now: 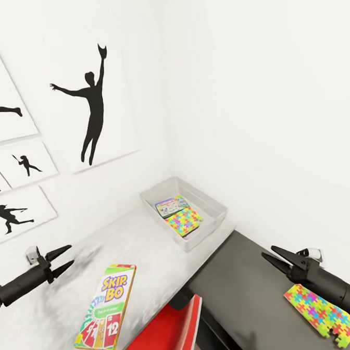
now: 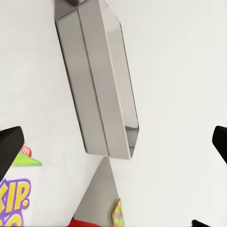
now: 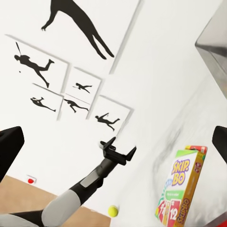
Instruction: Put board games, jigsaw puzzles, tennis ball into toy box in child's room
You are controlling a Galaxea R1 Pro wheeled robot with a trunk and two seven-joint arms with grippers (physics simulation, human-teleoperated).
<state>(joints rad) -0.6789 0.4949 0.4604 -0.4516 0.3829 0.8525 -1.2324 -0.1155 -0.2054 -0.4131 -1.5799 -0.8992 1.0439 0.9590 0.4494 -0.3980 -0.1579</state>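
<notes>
While both arms hang free above the furniture, neither carries anything: the left gripper shows its two dark fingers spread with nothing between them, and the right gripper also stands parted and empty.

Nearest the robot, a jigsaw puzzle lies flat on the lower dark grey unit, directly below and just behind the right gripper's fingers, partly covered by that arm. The right arm is plainly the nearer one to it; the left arm is well apart, across the desk. Its loose corner pieces sit at the near end.

Next out, the SKIP-BO box lies flat on the pale table, its long axis running away from the robot and tilted slightly toward the right. It sits below and to the right of the left gripper, near it but not touching. A red chair back stands just beside the box's near corner. In the right wrist view the tennis ball rests on the floor below the left arm.

Farthest, the toy box stands in the corner against the wall, holding a second jigsaw puzzle and a printed game box already. Judged from this layout, the puzzle-to-bin path runs forward and leftward from the right gripper.
</notes>
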